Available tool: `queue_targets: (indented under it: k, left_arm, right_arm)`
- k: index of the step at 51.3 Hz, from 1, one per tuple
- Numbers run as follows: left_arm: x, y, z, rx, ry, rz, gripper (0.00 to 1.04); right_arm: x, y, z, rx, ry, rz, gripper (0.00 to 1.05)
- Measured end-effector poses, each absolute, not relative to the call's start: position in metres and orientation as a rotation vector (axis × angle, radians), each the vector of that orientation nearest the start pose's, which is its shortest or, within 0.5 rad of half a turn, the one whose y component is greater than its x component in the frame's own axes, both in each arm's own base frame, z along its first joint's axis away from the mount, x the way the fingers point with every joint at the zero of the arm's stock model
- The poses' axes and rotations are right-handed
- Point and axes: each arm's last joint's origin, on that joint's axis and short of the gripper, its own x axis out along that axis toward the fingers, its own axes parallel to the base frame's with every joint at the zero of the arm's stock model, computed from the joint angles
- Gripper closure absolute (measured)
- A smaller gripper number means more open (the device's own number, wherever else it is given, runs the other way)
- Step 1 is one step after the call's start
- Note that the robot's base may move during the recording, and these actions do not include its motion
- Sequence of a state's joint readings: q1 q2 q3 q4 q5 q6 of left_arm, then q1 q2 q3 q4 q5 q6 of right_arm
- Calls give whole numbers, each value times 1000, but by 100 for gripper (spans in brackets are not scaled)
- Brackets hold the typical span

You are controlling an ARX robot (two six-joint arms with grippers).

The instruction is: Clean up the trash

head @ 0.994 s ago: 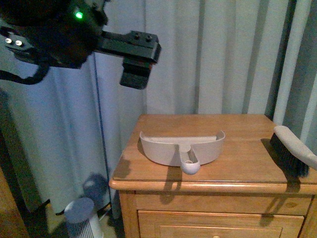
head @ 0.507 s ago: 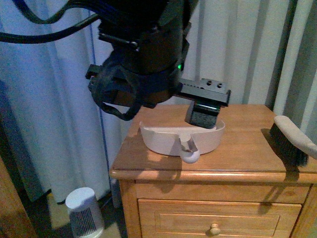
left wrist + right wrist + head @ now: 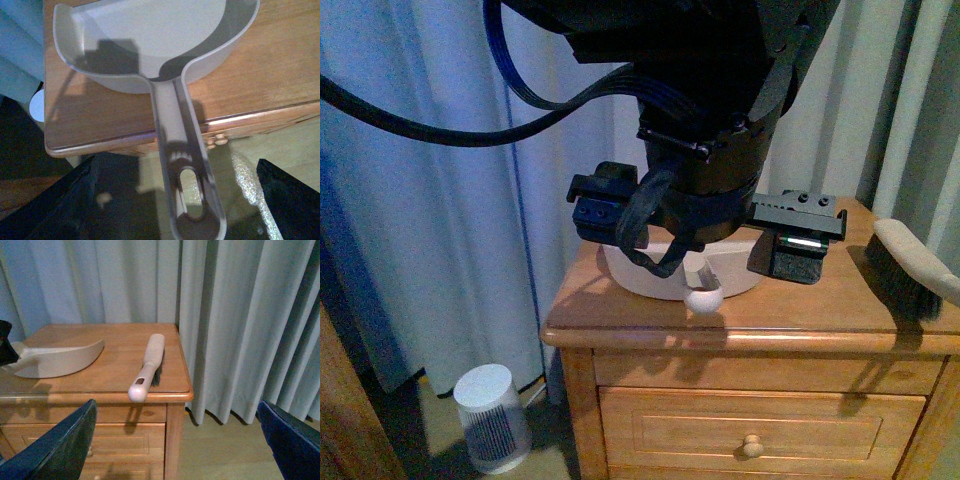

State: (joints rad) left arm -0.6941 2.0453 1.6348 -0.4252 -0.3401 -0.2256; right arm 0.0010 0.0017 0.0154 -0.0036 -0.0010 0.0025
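Observation:
No trash shows in any view. A pale beige dustpan (image 3: 655, 282) sits on the wooden nightstand (image 3: 800, 312), its handle sticking out past the front edge. My left gripper (image 3: 698, 240) hangs open just in front of and above the pan. In the left wrist view the dustpan (image 3: 150, 45) is empty, and its handle runs between the wide-apart fingers (image 3: 50, 200) of the left gripper (image 3: 172, 212) without touching them. My right gripper (image 3: 175, 450) is open and empty, out beyond the nightstand's front right corner.
A beige hand brush (image 3: 150, 362) with dark bristles lies near the nightstand's right edge, handle tip over the front edge; the brush (image 3: 910, 270) sits right of the left arm. Curtains (image 3: 240, 315) hang behind and beside. A small white cylinder (image 3: 492, 415) stands on the floor, left.
My left arm has swung from the upper left down and to the right, and now hangs over the dustpan and hides its rear part. Dustpan and brush have not moved.

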Motion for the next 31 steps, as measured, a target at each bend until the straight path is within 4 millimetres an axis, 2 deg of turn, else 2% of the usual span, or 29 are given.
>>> queue_targets:
  k: [12,31]
  left_arm:
    - [365,-293,215,213,760,-249,8]
    - [375,-298,197,225,790,-246,8]
  right_arm:
    - [97,0,168,2,-10,2,7]
    - [97,0,168,2,-10,2,7]
